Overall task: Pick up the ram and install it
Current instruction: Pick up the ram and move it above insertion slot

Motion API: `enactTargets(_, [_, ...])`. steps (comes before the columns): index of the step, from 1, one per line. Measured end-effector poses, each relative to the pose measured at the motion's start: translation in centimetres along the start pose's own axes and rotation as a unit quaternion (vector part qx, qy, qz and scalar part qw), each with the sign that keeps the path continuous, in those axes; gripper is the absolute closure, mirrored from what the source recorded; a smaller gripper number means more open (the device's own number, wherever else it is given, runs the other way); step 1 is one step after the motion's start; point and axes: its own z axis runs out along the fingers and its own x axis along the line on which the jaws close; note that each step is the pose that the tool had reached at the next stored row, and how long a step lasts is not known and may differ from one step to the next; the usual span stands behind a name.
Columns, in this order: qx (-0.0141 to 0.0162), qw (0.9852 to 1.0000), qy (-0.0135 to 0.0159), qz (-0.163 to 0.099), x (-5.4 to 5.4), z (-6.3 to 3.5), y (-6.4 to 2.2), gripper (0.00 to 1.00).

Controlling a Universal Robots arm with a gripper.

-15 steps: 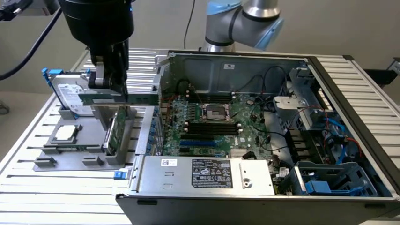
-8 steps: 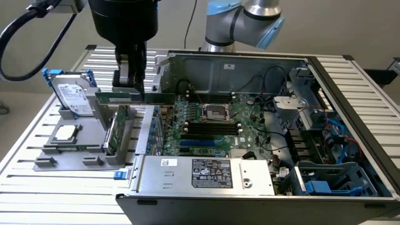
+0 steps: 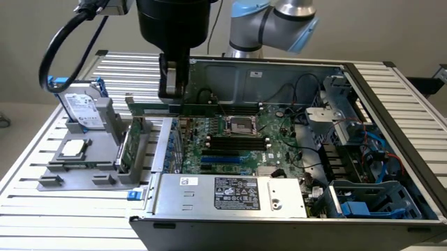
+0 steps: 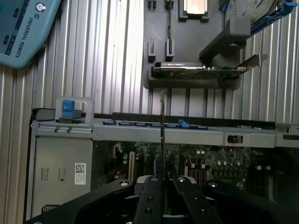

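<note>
The gripper (image 3: 173, 98) is hanging over the open computer case (image 3: 279, 76), its jaws clamped on a green expansion card (image 3: 209, 109). The card is hovering free of everything, lying level and on edge above the far side of the motherboard (image 3: 279, 149), toward the exterior view's left and close to the case's left wall. Holding it by its upper edge is leaving the contact edge pointing down, which looks to me like the way it would have to meet the expansion slots (image 3: 237, 142) on the board. In the wrist view the card is showing only as a thin line running out from between the fingers, so the grip seems centred and straight. Out on the exterior view's left, a grey holder (image 3: 77, 170) is keeping the other parts upright and apart: a hard drive (image 3: 78, 104) at the far end, a square silver processor (image 3: 73, 149) lying flat, and a broader green card (image 3: 131, 146) standing on edge nearest the case. Everything is sitting on a worktop (image 3: 125, 68) of ribbed metal slats. A thick black cable (image 3: 56, 52) is looping down beside the arm (image 3: 279, 18), and a plain pale wall (image 3: 391, 26) is closing off the room behind.
</note>
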Motion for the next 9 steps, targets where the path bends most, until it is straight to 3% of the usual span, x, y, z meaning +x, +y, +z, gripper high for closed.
enactTargets(9, [-0.0063, 1.0000, 0.0001, 0.000, -0.1, -0.04, -4.06, 0.86])
